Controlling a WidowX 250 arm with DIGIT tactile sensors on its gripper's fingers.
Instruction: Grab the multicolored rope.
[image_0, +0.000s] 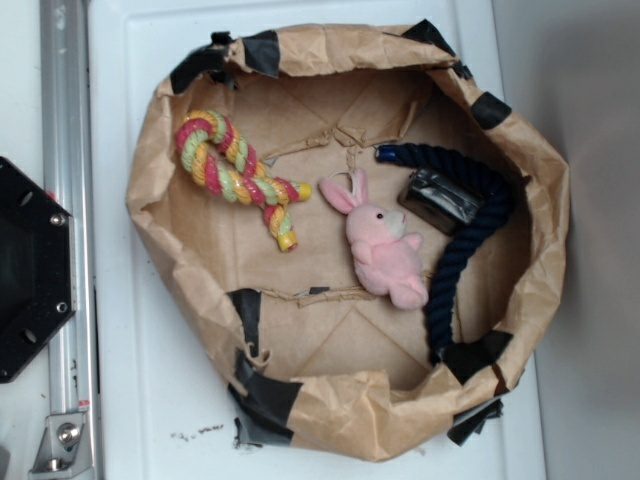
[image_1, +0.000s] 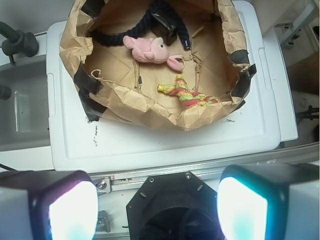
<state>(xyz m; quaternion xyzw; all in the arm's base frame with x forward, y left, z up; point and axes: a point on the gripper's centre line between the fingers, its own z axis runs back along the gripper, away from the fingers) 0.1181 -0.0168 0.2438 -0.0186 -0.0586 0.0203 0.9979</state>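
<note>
Twisted multicolored rope (image_0: 236, 174) — looped, fuzzy — lies in crinkled paper bag (image_0: 345, 405).

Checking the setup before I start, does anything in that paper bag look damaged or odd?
The paper bag is crumpled, with rolled-down walls patched in black tape. Small dark specks lie on the white surface outside it. The toys look intact.

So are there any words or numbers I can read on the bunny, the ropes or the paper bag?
None can be read.
The pink bunny, multicolored rope, navy rope and paper bag show no writing.
The shiny black packet shows none either, though glare hides part of it.
</note>
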